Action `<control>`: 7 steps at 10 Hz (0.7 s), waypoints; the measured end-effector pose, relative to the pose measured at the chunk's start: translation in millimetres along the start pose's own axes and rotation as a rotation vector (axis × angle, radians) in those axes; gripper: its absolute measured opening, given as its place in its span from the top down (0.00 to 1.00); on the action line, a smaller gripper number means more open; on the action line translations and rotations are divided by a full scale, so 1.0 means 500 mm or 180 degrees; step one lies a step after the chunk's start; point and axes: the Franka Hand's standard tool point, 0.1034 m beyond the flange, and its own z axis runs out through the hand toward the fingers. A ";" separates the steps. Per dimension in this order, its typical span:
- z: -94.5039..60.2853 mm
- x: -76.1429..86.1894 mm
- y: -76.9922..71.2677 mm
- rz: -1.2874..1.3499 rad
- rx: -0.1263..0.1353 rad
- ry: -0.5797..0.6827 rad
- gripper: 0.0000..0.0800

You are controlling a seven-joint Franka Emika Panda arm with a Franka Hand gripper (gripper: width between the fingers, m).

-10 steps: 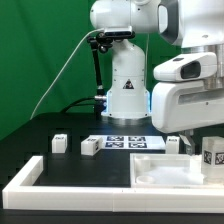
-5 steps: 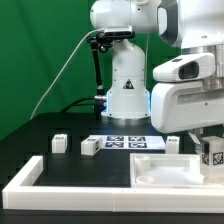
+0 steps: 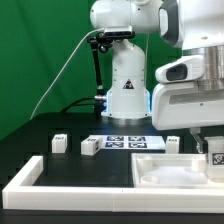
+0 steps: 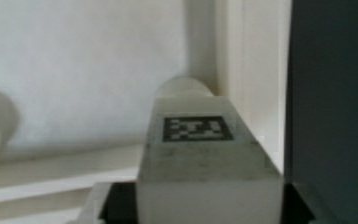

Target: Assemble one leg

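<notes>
The leg (image 3: 214, 158) hangs upright in the tool (image 3: 212, 150), tag side facing the wrist camera, at the far edge of the exterior view's right and low over the corner of the large white panel (image 3: 165, 170). In the wrist view the leg (image 4: 197, 140) fills the middle of the frame. Dark fingers (image 4: 115, 205) press it from both sides, so the tool is closed firmly on it, probably gripping near the top so the lower end stays free to enter a socket. Behind it lies the panel's pale surface (image 4: 87, 60), with the black counter (image 4: 336, 100) just past the edge. Holding the leg vertical and close to the corner suggests it is being lined up for seating there, though the pictures do not show whether it touches. Three loose legs (image 3: 89, 146) wait on the counter beside the marker board (image 3: 125, 142), behind the border frame (image 3: 25, 178).
</notes>
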 end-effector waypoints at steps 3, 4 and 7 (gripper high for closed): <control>0.002 0.001 0.000 0.1266 -0.0035 0.0055 0.64; 0.002 0.002 0.000 0.1747 -0.0045 0.0096 0.64; 0.002 0.000 -0.001 0.2758 -0.0007 0.0043 0.63</control>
